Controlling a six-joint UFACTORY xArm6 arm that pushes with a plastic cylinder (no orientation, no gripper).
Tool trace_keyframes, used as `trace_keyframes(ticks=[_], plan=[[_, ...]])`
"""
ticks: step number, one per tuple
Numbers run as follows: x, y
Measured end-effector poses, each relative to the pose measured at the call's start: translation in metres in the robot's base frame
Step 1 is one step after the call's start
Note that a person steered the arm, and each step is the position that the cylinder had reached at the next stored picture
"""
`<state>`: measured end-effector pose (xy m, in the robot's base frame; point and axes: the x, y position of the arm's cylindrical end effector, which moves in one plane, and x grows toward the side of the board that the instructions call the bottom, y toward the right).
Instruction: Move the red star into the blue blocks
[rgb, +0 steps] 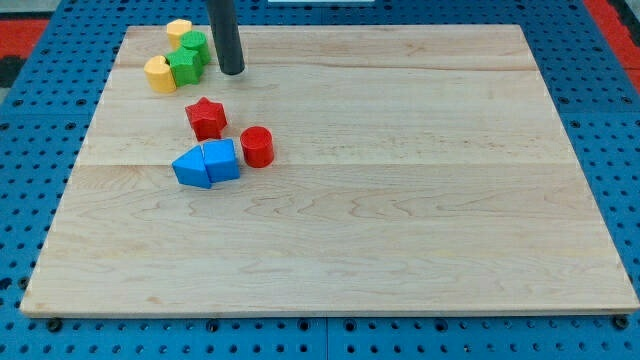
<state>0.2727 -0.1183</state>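
The red star (206, 117) lies on the wooden board at the view's left, just above the two blue blocks. The blue blocks touch each other: a blue triangle-like block (190, 168) on the left and a blue block (222, 160) on its right. A small gap separates the red star from them. My tip (232, 72) rests on the board above and slightly right of the red star, apart from it, and just right of the green blocks.
A red cylinder (257, 146) stands just right of the right blue block. At the view's top left sit a yellow block (179, 30), two green blocks (193, 44) (184, 66) and another yellow block (159, 74). The board's left edge (85, 150) is close.
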Motion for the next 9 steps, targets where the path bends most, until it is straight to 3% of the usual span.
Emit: trace_keyframes(ticks=[9], plan=[[-0.0043, -0.0045]])
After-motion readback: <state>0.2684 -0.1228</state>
